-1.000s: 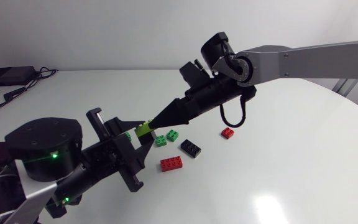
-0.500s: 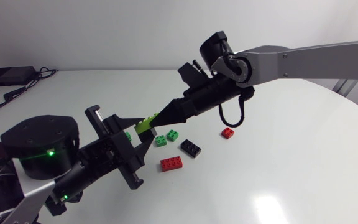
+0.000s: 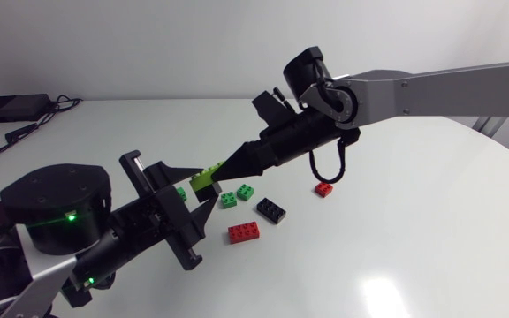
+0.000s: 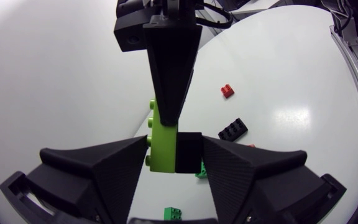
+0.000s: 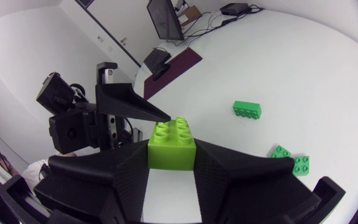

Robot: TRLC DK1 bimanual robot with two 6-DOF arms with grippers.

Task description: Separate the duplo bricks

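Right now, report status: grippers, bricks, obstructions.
Left gripper shut on joined pair: lime brick, black brick. Right gripper shut on lime brick's far end. Pair not yet split. Red brick, others loose on table, clear of grippers.

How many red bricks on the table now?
2: a small red plastic brick right of the long black brick, a longer red brick left of it. Others may be hidden.
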